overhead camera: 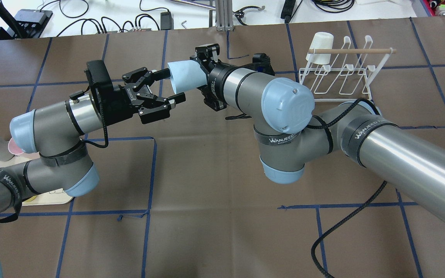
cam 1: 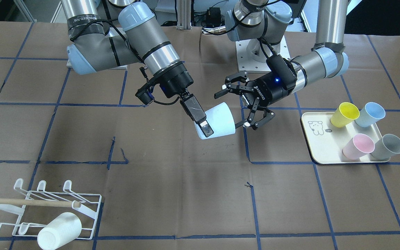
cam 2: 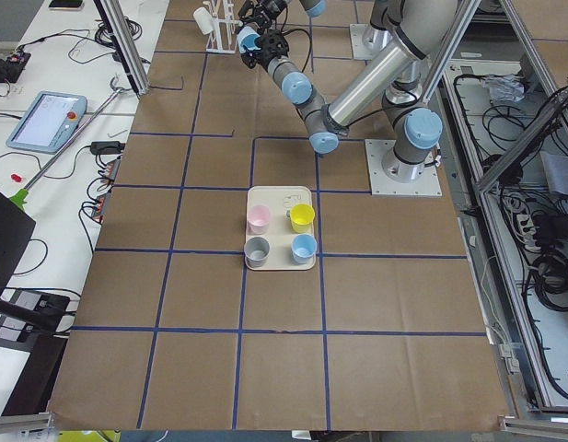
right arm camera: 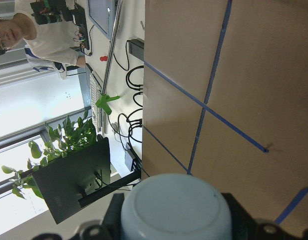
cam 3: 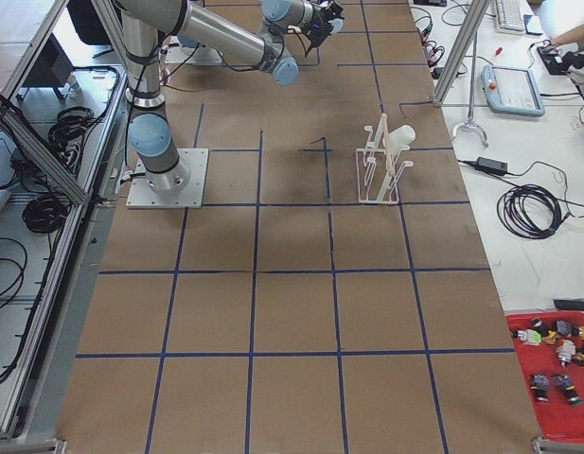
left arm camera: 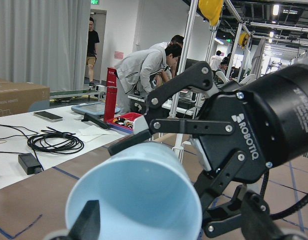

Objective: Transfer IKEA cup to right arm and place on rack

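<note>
The light-blue cup (cam 1: 221,118) was gripped above the bench (cam 1: 186,180) by the right pincer (cam 1: 205,129); the left pincer (cam 1: 234,108) stood released, spread beside it.

**IKEA cup** (cam 1: 221,118): light blue, tapered, held clear of the worktop (cam 1: 186,194) and lying on its side, base toward the right arm (cam 1: 151,45). The right gripper (cam 1: 211,124) has its flat jaws clamped across the cup's wall.

**Rack** (cam 1: 57,198): white wire with a wooden dowel (cam 1: 30,202) across it, standing well apart near a worktop edge. A white cup (cam 1: 59,231) is tipped on one prong.
</note>
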Robot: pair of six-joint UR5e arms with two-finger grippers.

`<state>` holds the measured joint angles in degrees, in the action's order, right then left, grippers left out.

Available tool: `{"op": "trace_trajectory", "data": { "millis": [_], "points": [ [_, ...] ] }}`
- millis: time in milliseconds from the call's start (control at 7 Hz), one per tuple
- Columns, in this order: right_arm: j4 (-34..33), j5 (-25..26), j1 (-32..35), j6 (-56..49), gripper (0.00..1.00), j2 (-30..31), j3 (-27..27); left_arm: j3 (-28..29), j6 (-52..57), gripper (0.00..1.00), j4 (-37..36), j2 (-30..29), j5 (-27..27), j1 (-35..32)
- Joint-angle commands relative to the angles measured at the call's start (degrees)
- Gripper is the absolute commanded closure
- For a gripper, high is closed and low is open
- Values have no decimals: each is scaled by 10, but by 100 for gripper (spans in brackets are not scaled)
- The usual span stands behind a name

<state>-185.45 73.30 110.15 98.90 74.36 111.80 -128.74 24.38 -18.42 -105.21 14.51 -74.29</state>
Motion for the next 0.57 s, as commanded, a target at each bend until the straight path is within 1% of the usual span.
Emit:
{"op": "trace_trajectory", "data": {
  "millis": [0,143,286,429],
  "points": [
    [0,0,0,-1,91,-1,-2,2,-20,1,-4,3,-4,81],
    [0,0,-6,-3,91,-3,-3,11,-71,1,-4,4,5,87],
    [-1,0,-22,-14,91,-5,-4,62,-145,1,2,-4,40,88],
    [-1,-1,-58,-41,91,-4,-7,104,-172,1,41,-16,102,87]
  ]
}}
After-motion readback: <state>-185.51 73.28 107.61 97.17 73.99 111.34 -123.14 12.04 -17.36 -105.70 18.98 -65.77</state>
